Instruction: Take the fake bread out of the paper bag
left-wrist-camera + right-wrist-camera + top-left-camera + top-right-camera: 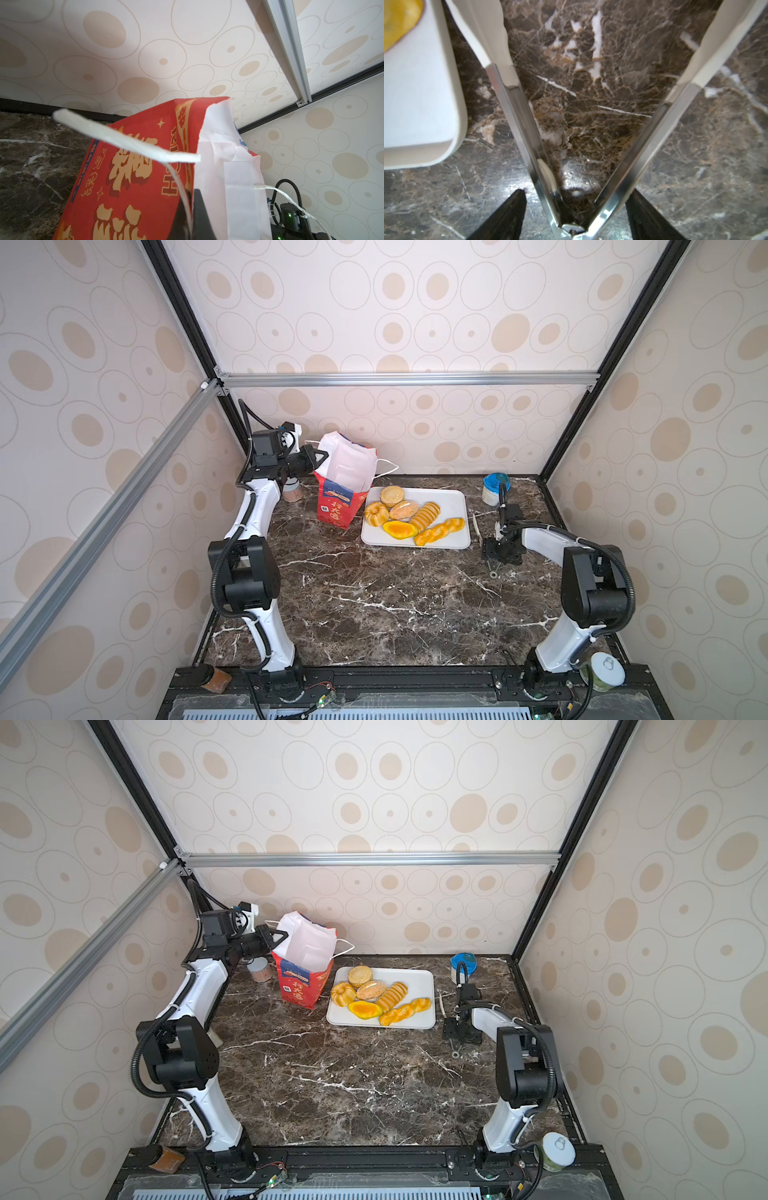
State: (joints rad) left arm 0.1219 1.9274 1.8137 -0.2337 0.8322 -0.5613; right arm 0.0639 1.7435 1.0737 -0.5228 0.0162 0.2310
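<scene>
Six breads (415, 516) on tray (457, 499), bag (338, 506) by L edge — tongs (517, 116) R

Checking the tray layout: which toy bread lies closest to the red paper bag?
The ring cake, the fluted one with a centre hole, at the tray edge beside the paper bag; the others lie farther off.

Soft, bright, even light in both top views, shadows faint. In the right wrist view shiny steel tongs (517, 116) glare; in the left one the white cord handle (124, 141) of the red paper bag (128, 187) is out of focus
</scene>
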